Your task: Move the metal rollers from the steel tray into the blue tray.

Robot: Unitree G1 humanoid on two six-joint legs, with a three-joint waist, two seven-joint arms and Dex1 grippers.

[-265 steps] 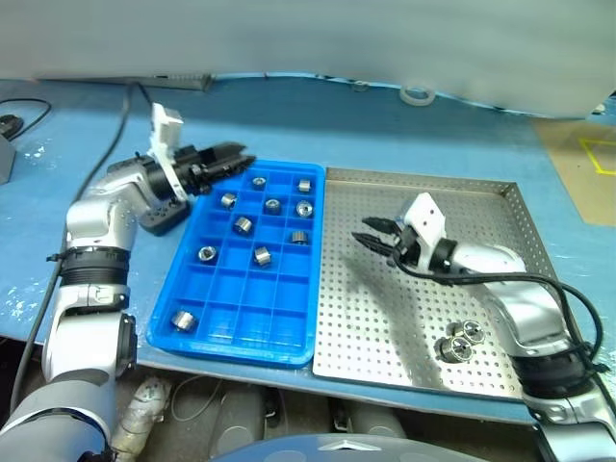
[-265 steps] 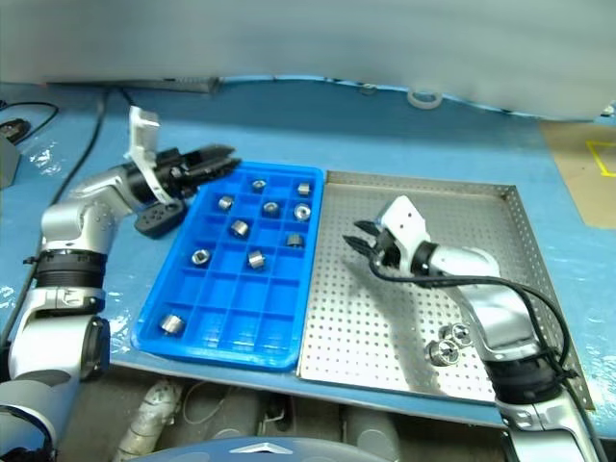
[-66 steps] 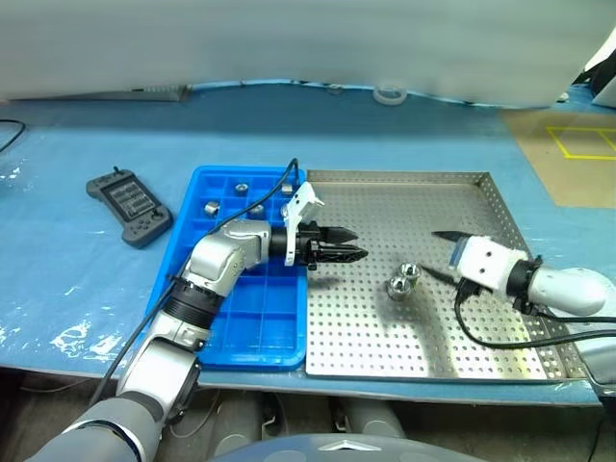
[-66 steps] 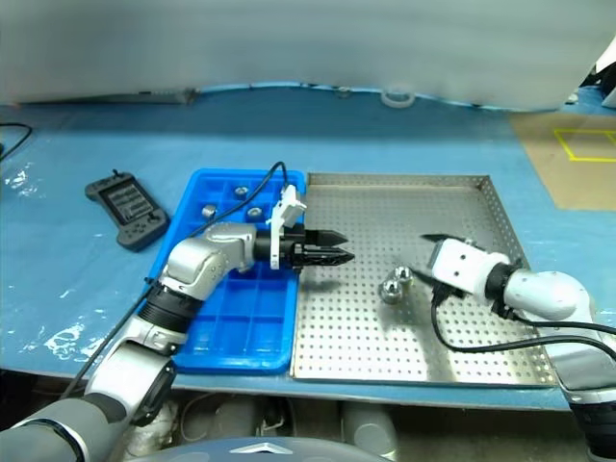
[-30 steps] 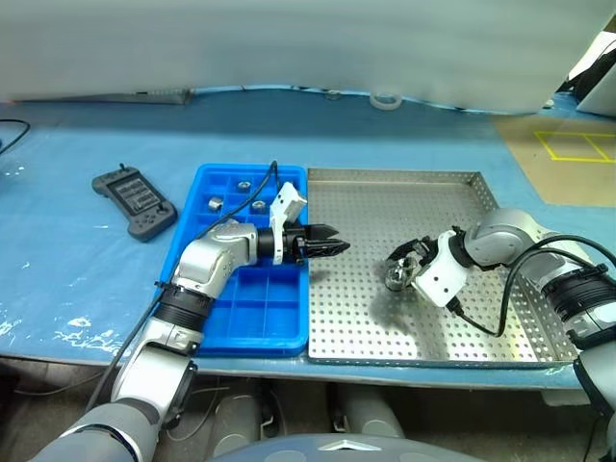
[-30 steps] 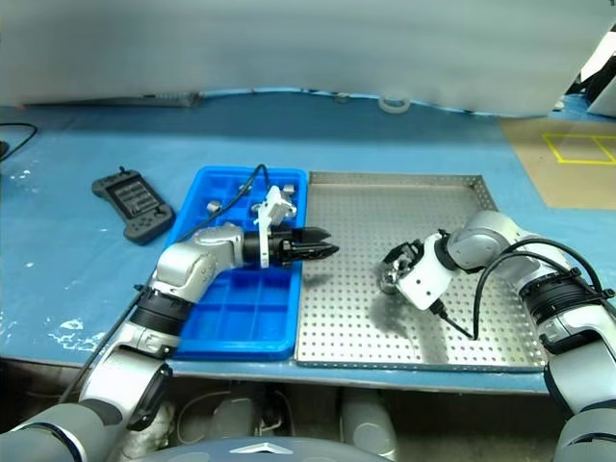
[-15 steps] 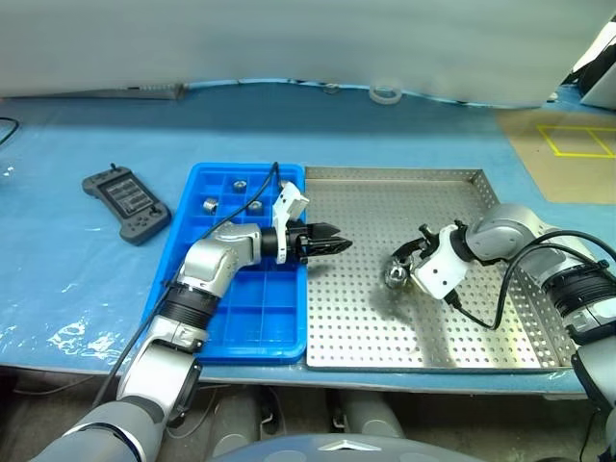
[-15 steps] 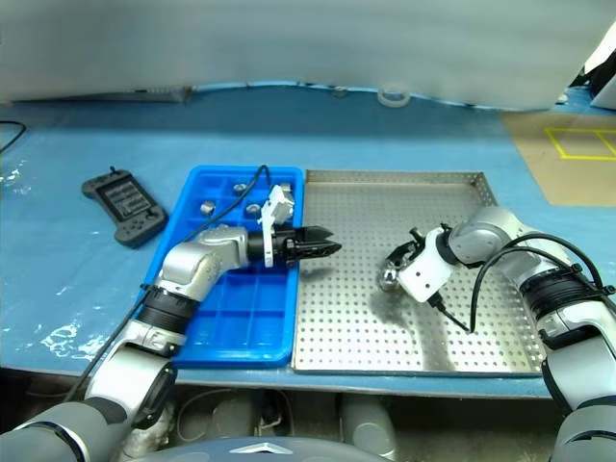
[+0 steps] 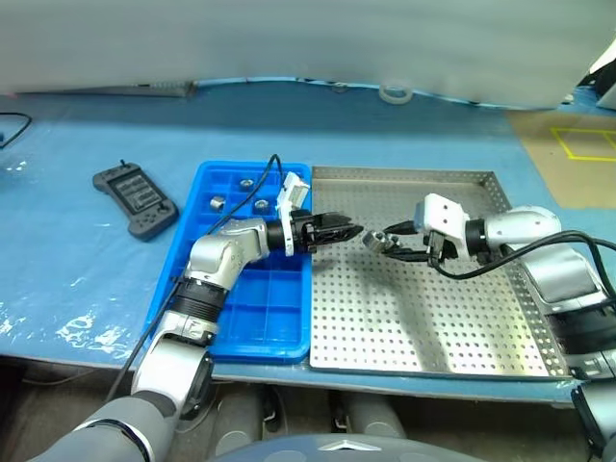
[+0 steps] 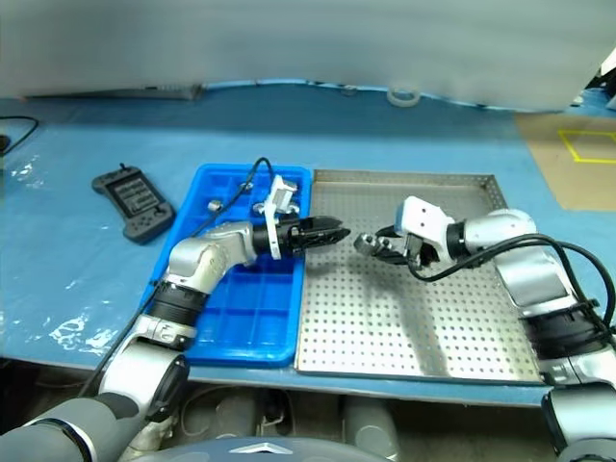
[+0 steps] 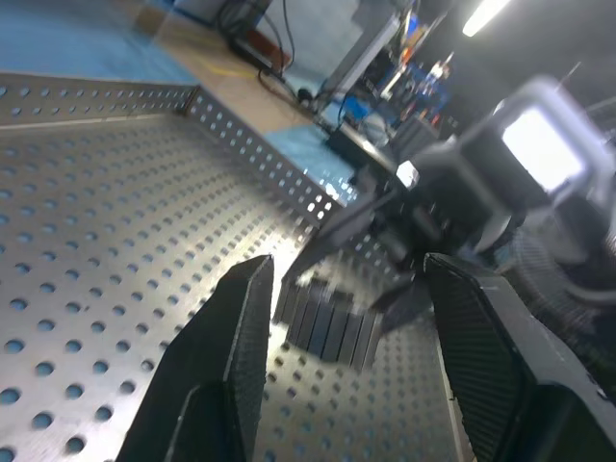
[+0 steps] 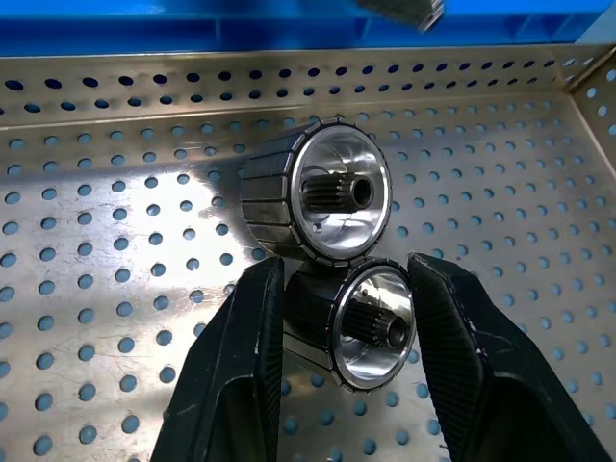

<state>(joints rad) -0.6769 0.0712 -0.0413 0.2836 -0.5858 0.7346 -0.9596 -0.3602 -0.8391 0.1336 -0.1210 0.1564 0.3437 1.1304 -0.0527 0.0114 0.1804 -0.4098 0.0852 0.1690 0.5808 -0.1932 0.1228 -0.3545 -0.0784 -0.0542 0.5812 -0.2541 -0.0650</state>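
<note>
Noted 2 metal rollers [image 12: 315, 202] touching each other over the perforated floor of the steel tray [image 9: 423, 318], toward its 10 o'clock part. Found the nearer 1 [image 12: 351, 322] pinched between the black fingers of the right gripper [image 12: 344, 274], jaws narrowed onto its ribbed sides, and the other pressed against it just past the fingertips. That 2nd roller hung clear of the floor.

Saw the left gripper [image 9: 352, 232] at 9 o'clock of that pair, just beside it, pointing toward it across the seam between the 2 trays. Had its fingers a little apart, with nothing between them.

Found the blue tray [image 9: 260, 318] lying against the steel tray's 9 o'clock edge. Counted at least 5 more rollers [image 9: 218, 202] in its compartments at the 12 o'clock end.

Spotted a dark handheld controller [image 9: 136, 199] on the blue counter [image 9: 77, 269] at 9 o'clock of the blue tray, and a tape ring [image 9: 392, 93] at 12 o'clock of the steel tray, well apart.
</note>
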